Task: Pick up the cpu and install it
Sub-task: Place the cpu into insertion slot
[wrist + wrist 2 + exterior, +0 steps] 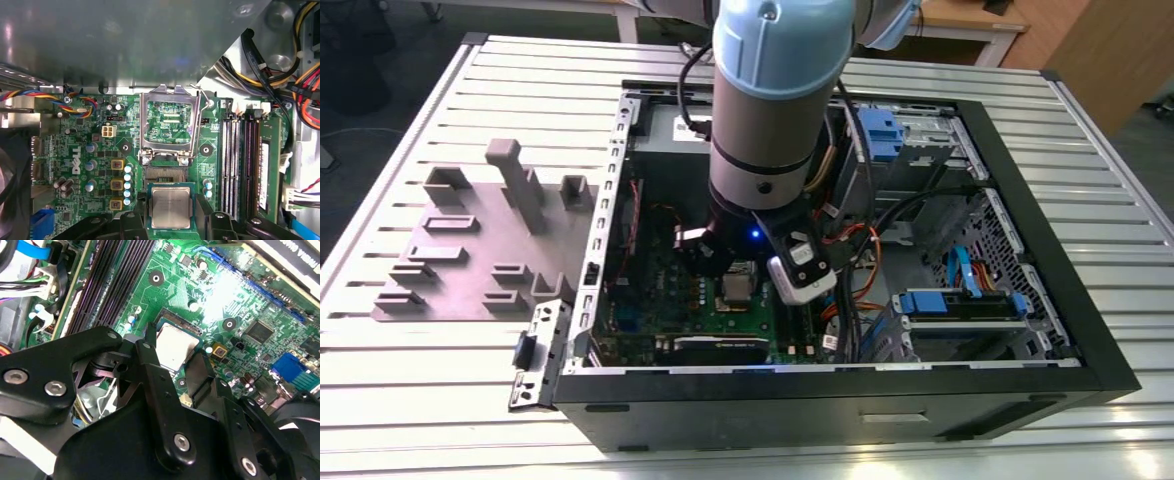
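The cpu (171, 207), a small square chip with a silvery top and thin pale rim, sits between the two black fingers (136, 220) of my gripper (171, 212), which is shut on it. It hangs close over the green motherboard (80, 195), just beside the open socket (162, 172), whose silver bracket (170, 95) is flipped up. In the second wrist view the cpu (175, 347) partly overlaps the socket's edge (180, 320), with one finger (150, 360) against its side. In the exterior view the gripper (736, 275) is deep inside the black computer case (854, 400), with the cpu (738, 290) under it.
Memory slots (240, 165) run alongside the socket. Bundled cables (280, 60) and blue drive bays (961, 305) crowd the case at the exterior view's right. A graphics card (714, 348) lies near the case's front wall. A grey fixture plate (480, 240) rests on the slatted table.
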You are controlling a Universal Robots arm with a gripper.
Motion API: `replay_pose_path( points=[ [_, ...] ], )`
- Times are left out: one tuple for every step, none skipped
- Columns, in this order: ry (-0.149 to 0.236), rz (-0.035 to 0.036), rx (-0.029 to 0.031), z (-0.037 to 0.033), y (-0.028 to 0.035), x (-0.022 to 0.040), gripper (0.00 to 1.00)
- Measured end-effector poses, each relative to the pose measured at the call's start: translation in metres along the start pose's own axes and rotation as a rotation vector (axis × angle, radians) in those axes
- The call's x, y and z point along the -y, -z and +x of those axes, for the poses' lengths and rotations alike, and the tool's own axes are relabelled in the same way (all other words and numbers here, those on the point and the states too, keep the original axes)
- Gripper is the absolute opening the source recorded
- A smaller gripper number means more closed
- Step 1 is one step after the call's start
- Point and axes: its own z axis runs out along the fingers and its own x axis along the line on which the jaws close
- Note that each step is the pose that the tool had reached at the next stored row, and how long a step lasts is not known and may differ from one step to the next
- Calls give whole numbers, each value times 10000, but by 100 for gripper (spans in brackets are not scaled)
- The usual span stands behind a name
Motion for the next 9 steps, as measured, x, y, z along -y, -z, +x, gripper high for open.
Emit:
replay_pose_path(
  points=[
    [0, -2, -8, 0, -19, -1, 47],
    [0, -2, -11, 0, -37, -1, 47],
    [1, -2, -14, 0, -56, -1, 47],
    [2, -1, -16, 1, -74, -3, 47],
    [1, -1, -21, 4, -88, -4, 47],
    [1, 1, -23, 9, -95, -3, 47],
    [1, 0, -25, 13, -104, -4, 47],
    [0, -1, -27, 16, -115, -4, 47],
    [1, -1, -29, 19, -127, -4, 47]
  ],
)
